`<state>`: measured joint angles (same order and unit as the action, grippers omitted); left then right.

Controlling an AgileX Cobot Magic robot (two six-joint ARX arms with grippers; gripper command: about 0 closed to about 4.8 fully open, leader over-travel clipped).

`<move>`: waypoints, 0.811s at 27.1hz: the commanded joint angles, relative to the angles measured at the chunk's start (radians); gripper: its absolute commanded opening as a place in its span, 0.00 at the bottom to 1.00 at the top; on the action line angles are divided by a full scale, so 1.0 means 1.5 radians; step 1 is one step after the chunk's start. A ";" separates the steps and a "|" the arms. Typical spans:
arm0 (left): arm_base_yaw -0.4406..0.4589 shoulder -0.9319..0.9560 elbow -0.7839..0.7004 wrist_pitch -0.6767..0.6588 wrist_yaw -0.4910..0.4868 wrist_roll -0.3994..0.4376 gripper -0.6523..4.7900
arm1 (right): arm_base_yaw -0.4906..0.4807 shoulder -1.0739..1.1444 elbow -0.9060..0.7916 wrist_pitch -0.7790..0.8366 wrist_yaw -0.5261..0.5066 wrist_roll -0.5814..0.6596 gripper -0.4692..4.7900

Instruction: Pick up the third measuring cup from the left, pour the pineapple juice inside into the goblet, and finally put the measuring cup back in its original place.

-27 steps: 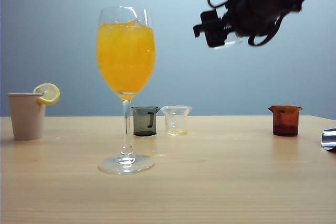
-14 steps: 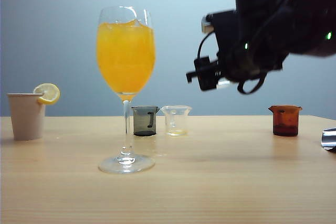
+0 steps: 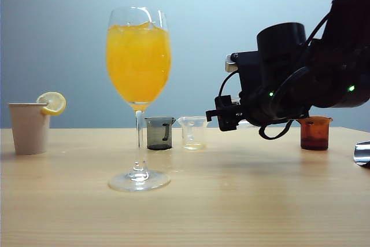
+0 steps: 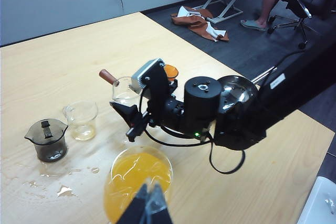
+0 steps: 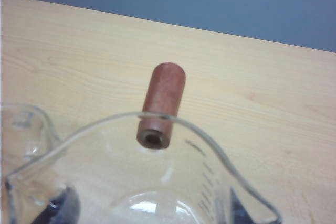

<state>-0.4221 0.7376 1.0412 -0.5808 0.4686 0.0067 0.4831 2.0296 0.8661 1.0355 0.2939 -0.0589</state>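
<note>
Fingertips (image 5: 63, 205) of the right gripper (image 5: 144, 208) stand apart on either side of the third measuring cup (image 5: 157, 182), a clear cup with a reddish-brown handle (image 5: 160, 103), gripping its walls above the wooden table (image 3: 231, 201). It hangs between a plain clear cup (image 3: 193, 132) and an amber cup (image 3: 314, 132). To the left stands the goblet (image 3: 139, 56), full of orange drink. The left gripper (image 4: 149, 205), pressed together, hovers over that goblet.
</note>
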 commanded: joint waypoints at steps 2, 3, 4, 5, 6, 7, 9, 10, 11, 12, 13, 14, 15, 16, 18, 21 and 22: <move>0.001 -0.002 0.003 0.007 0.005 0.000 0.11 | -0.005 0.024 0.036 0.020 -0.001 0.005 0.19; 0.001 -0.002 0.003 0.007 0.005 0.000 0.11 | -0.005 0.030 0.042 0.020 -0.001 0.005 0.19; 0.001 -0.002 0.003 0.007 0.005 0.000 0.11 | -0.005 0.035 0.049 0.020 -0.001 0.006 0.19; 0.001 -0.002 0.003 0.007 0.005 0.000 0.11 | -0.005 0.038 0.054 0.020 -0.001 0.007 0.19; 0.001 -0.002 0.003 0.007 0.005 0.000 0.11 | -0.005 0.043 0.059 0.020 -0.001 0.007 0.19; 0.001 -0.001 0.003 0.007 0.005 0.000 0.11 | -0.005 0.045 0.063 0.017 -0.001 0.008 0.19; 0.001 -0.001 0.003 0.007 0.005 0.000 0.11 | -0.006 0.050 0.074 0.003 -0.001 0.008 0.19; 0.001 -0.002 0.003 0.007 0.005 0.000 0.11 | -0.007 0.053 0.079 -0.003 -0.001 0.008 0.19; 0.001 -0.001 0.003 0.007 0.005 0.000 0.11 | -0.008 0.057 0.083 -0.006 -0.001 0.009 0.19; 0.001 -0.001 0.003 0.007 0.005 0.000 0.11 | -0.012 0.060 0.088 -0.008 -0.002 0.010 0.19; 0.001 -0.001 0.003 0.007 0.005 0.000 0.11 | -0.012 0.064 0.092 -0.009 -0.003 0.012 0.19; 0.001 -0.001 0.003 0.007 0.005 0.000 0.11 | -0.012 0.068 0.096 -0.009 -0.001 0.013 0.19; 0.001 -0.001 0.003 0.007 0.005 0.000 0.11 | -0.018 0.069 0.098 -0.010 -0.001 0.020 0.19; 0.001 -0.001 0.003 0.007 0.005 0.000 0.11 | -0.021 0.073 0.100 -0.010 -0.004 0.030 0.19; 0.001 -0.001 0.003 0.007 0.005 0.000 0.11 | -0.024 0.074 0.100 -0.011 -0.004 0.041 0.19; 0.001 -0.001 0.003 0.007 0.004 0.001 0.11 | -0.034 0.076 0.100 -0.020 -0.019 0.047 0.19; 0.001 -0.001 0.003 0.007 0.004 0.001 0.11 | -0.037 0.076 0.100 -0.028 -0.035 0.049 0.19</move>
<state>-0.4221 0.7380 1.0412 -0.5808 0.4686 0.0067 0.4263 2.1479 1.0107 0.9913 0.2657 0.0074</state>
